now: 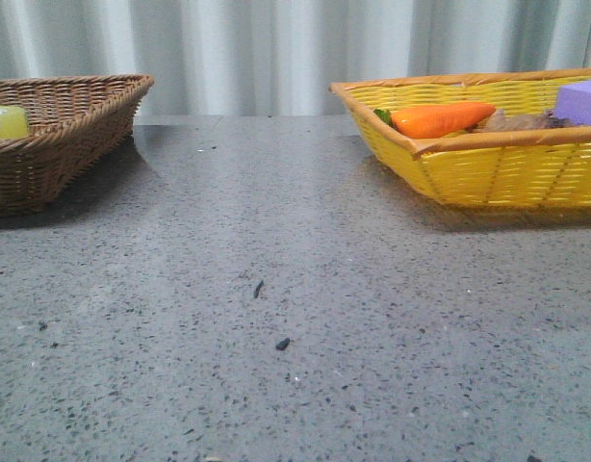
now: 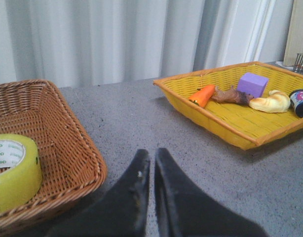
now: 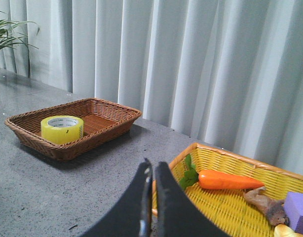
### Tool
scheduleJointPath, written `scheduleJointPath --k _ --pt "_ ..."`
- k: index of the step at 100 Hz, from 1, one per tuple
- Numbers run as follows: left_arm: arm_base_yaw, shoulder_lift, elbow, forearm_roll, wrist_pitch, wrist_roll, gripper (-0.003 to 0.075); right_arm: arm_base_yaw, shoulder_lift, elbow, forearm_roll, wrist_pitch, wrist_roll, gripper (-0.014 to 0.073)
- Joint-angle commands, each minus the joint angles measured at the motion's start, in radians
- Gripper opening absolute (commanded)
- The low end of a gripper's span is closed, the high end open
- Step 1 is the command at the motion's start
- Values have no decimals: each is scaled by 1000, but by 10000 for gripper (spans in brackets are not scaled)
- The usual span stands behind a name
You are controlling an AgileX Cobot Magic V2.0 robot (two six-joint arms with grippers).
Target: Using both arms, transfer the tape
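The tape point(image 2: 12, 170), a yellow-green roll with a white printed inner ring, lies flat in the brown wicker basket point(image 2: 67, 148) at the table's left. It also shows in the right wrist view point(image 3: 62, 129) and at the left edge of the front view point(image 1: 5, 121). My left gripper point(image 2: 152, 154) is shut and empty, above the table just right of the brown basket. My right gripper point(image 3: 152, 165) is shut and empty, above the table by the near left rim of the yellow basket point(image 3: 225, 207). Neither gripper shows in the front view.
The yellow basket point(image 1: 498, 168) at the right holds an orange carrot point(image 1: 440, 118), a purple block point(image 1: 584, 100), a brown root-like thing point(image 2: 231, 95), a pale bread-like thing point(image 2: 270, 102) and a dark can point(image 2: 300, 101). Grey curtains hang behind the table. A plant point(image 3: 6, 32) stands far left.
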Motion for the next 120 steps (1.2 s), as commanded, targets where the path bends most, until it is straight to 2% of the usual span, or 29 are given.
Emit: scheduleJointPath --k 1,13,35,51,65,120 --pt "1 -30 16 37 -90 3 -20 -8 18 -18 -8 -80 0 -42" --pt "50 -141 161 132 -139 3 -20 -8 18 -18 -8 -80 0 -41" --pt "228 -400 428 123 -178 1 -20 -8 18 -18 -8 -80 0 -42" --pt "321 -385 519 42 -178 -12 -20 -8 18 -18 -8 -76 0 -42" --pt "375 -389 520 46 -83 -12 -20 -8 18 -18 -8 -75 0 -42" --pt "400 -389 520 42 -83 -12 -20 -8 18 -18 -8 -75 0 -42"
